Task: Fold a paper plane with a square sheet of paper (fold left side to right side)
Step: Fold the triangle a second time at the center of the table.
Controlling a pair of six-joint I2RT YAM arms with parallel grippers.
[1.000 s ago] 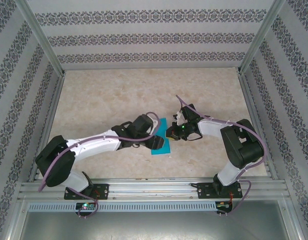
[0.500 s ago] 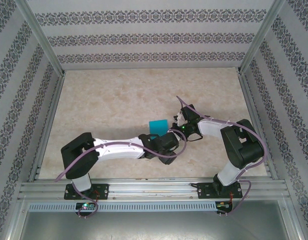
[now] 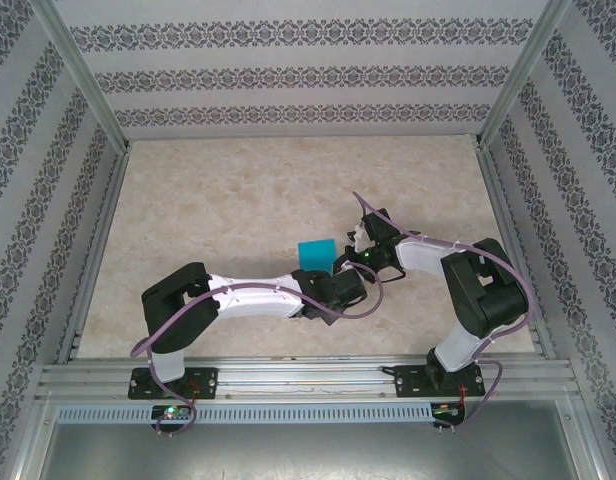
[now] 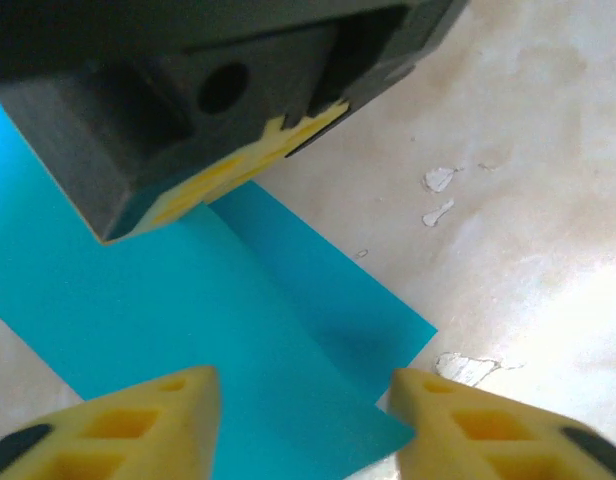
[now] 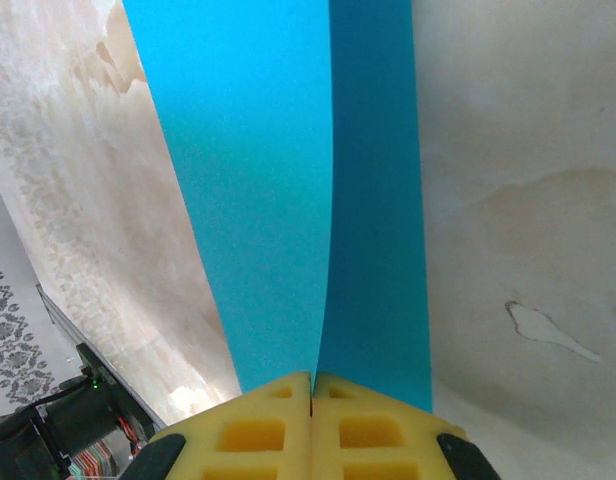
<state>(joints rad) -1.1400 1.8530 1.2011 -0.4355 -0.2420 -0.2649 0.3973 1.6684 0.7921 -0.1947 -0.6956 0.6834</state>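
Plainly, the right gripper (image 5: 311, 388) pinches the square sheet of paper (image 5: 258, 180); the left gripper (image 4: 303, 400) hangs spread above it.

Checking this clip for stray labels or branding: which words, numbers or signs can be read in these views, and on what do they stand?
None: no word, number, brand or sign can be read in any view.
The thin teal-blue sheet of paper is plain and unmarked.
The grey patterned wall stripes carry ornament, not letters.
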